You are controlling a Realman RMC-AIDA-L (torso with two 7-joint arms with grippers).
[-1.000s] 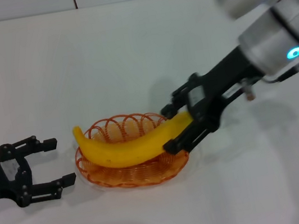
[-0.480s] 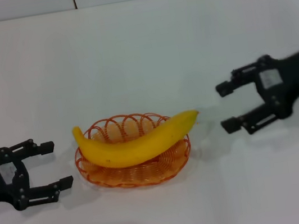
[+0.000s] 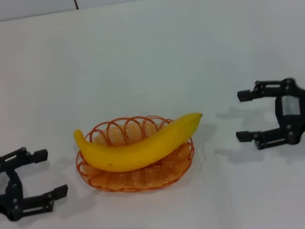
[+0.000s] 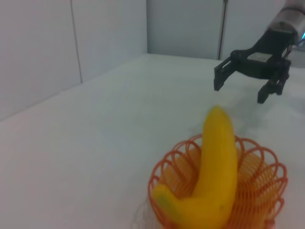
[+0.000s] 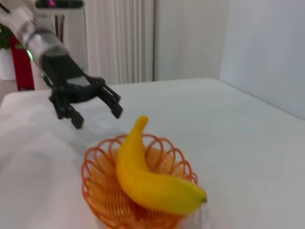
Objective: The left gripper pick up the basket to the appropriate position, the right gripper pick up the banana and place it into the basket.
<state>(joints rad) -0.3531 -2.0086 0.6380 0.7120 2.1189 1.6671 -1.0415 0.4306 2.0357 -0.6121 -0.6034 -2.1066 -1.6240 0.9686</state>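
Surface: a plain white table (image 3: 142, 46) is seen, with a white wall behind.
Banana (image 3: 140, 144): it is laid across the basket (image 3: 133, 178), long axis pointing from one gripper to the other, both ends past the rim.
Right gripper (image 3: 245, 116): fingers spread wide, nothing held; the banana tip is near, straight ahead.
Left gripper (image 3: 48, 173): opened wide, empty; the basket rim is just beside the fingertips.
Judgement: the task appears finished.

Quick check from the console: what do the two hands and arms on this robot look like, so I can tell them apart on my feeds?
Both are black, skeletal two-fingered claws. The left hand has small screws on its links and a pale patch on its body. The right hand carries a small white label. In the left wrist view, the right hand sits on a silver-grey arm with a blue-green light.
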